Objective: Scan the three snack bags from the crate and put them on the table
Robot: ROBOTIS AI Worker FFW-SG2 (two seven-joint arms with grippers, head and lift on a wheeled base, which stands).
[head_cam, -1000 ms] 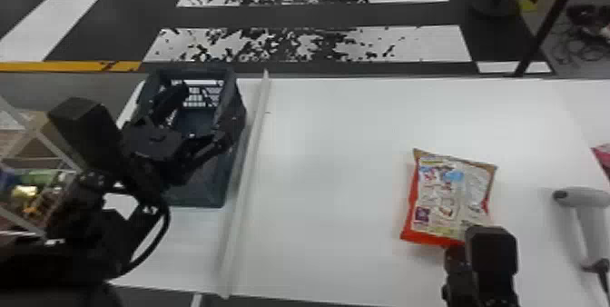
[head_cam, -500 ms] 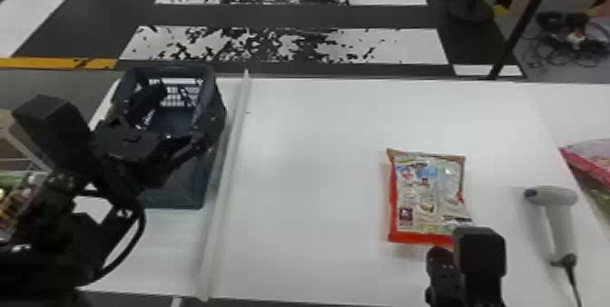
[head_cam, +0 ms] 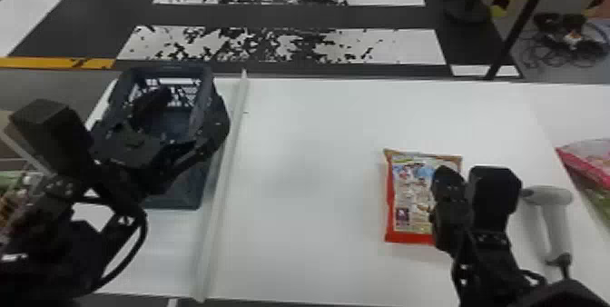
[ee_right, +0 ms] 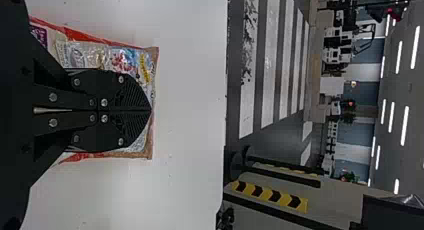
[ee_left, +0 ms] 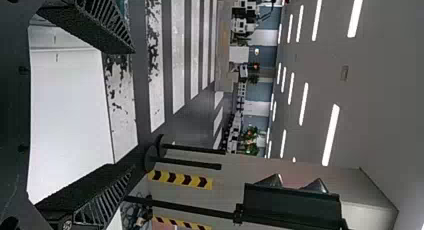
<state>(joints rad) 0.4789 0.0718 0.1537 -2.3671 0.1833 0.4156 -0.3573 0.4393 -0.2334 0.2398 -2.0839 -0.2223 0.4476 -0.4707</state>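
Over the dark blue crate [head_cam: 179,192] at the left is my left gripper [head_cam: 191,113], its fingers spread; the left wrist view shows nothing between the fingertips of this gripper [ee_left: 132,109]. A red-edged snack bag [head_cam: 410,197] lies flat on the white table at the right. My right gripper [head_cam: 447,176] is above that bag's right part. In the right wrist view the closed fingers of this gripper [ee_right: 150,110] cover the middle of the bag [ee_right: 107,55], with nothing seen held. The grey-white scanner [head_cam: 554,224] lies right of the right arm.
A pink-edged bag [head_cam: 590,160] is cut off by the head view's right edge. A long white strip [head_cam: 222,188] runs front to back beside the crate. The table [head_cam: 308,183] spreads between strip and snack bag.
My right gripper has moved forward over the snack bag from its near edge. The head view has swung a little right, showing more of the pink-edged bag. The left gripper remains over the crate.
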